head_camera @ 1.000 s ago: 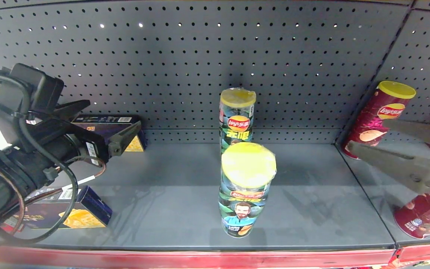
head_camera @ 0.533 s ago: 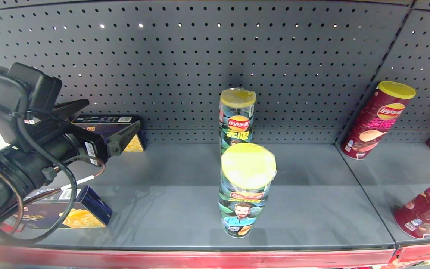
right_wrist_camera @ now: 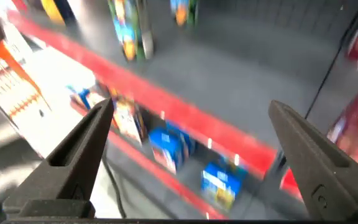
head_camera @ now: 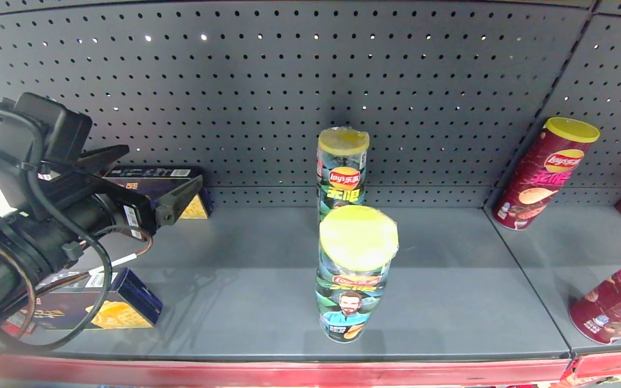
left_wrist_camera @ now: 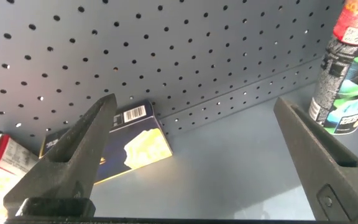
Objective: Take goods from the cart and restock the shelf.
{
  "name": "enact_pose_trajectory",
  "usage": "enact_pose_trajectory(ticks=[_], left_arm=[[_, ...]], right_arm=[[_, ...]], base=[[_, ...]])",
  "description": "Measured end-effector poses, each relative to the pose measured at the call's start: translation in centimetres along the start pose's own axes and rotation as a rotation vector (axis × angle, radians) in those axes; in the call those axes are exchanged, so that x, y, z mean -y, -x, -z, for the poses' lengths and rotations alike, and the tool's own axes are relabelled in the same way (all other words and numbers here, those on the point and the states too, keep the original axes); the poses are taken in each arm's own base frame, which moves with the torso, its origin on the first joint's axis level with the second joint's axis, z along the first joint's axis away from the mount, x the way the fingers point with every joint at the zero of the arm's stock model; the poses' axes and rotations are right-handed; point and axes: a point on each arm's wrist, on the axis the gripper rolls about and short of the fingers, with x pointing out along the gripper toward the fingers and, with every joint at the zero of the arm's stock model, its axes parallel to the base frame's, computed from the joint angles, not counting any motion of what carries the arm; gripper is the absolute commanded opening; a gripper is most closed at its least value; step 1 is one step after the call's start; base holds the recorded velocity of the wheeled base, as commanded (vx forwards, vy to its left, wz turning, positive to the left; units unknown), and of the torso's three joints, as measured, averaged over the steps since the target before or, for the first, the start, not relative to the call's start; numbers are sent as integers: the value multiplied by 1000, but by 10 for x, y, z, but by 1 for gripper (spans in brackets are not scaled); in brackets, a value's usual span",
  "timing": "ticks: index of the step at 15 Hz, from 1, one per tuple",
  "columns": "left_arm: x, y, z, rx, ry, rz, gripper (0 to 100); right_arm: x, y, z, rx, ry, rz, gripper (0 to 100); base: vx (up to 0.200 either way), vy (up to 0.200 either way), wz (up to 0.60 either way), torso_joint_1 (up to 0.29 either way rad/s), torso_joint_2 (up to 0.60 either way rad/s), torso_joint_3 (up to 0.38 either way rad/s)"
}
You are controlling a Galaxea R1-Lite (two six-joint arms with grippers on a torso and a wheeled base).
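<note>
a green chip can with a yellow lid, the front can (head_camera: 353, 280), stands upright near the front edge of the grey shelf (head_camera: 246, 318). a second green can (head_camera: 342, 172) stands straight behind the front can, close to the pegboard wall (head_camera: 235, 97). left of the front can, the left gripper (head_camera: 164, 164) hangs over the shelf with its fingers spread wide and nothing between them. behind that gripper and left of the front can, a dark blue box (head_camera: 184, 188) lies by the wall. another dark blue box (head_camera: 111, 312) lies left of the front can near the shelf's edge. right of the front can stand two maroon cans, one far back (head_camera: 545, 172) and one near the front (head_camera: 612, 307). the right gripper (right_wrist_camera: 191, 109) is out in front of the front can, off the shelf before its red edge (right_wrist_camera: 241, 140), fingers wide apart and empty. that view is blurred.
</note>
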Motion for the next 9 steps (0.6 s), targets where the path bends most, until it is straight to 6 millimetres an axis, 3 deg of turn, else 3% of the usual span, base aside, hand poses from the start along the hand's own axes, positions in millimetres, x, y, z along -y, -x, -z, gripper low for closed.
enact_pose_trajectory(ticks=[3, 9], left_arm=[[0, -1, 0, -4, -1, -3, 100], [2, -10, 1, -8, 0, 5, 100]], right_arm=[[-3, 2, 26, -87, 0, 92, 100], [-11, 2, 28, -138, -81, 625, 100]], base=[[0, 0, 0, 0, 0, 0], [0, 0, 0, 0, 0, 0]])
